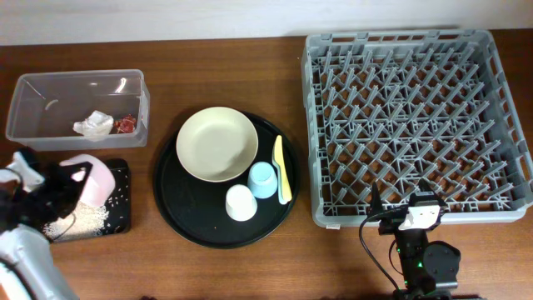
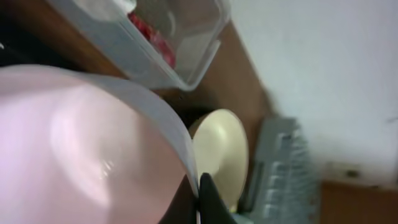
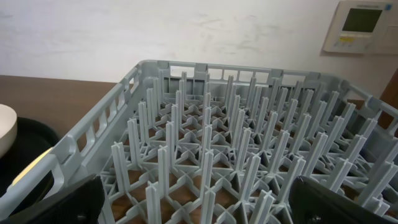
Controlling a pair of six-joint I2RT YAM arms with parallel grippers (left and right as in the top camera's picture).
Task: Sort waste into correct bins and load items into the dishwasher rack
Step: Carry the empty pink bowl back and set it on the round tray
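Observation:
My left gripper (image 1: 77, 177) is shut on the rim of the small pink bowl (image 1: 95, 180) and holds it tilted over the flat black tray (image 1: 122, 208), where rice grains (image 1: 82, 221) lie. In the left wrist view the pink bowl (image 2: 81, 143) fills the lower left of the frame, with a finger (image 2: 202, 194) pinching its rim. The clear box (image 1: 79, 77) holds the white wrapper (image 1: 93, 124) and the red wrapper (image 1: 126, 124). The cream bowl (image 1: 216, 143), blue cup (image 1: 263, 179), white cup (image 1: 241, 202) and yellow utensil (image 1: 281, 169) sit on the round black tray (image 1: 179, 208). My right gripper (image 3: 199, 202) is open and empty at the front edge of the grey rack (image 1: 416, 117).
The rack (image 3: 217, 124) fills the right wrist view, and no items show in the rack. The round tray stands between the flat tray and the rack. Bare wooden table runs along the front edge and the back.

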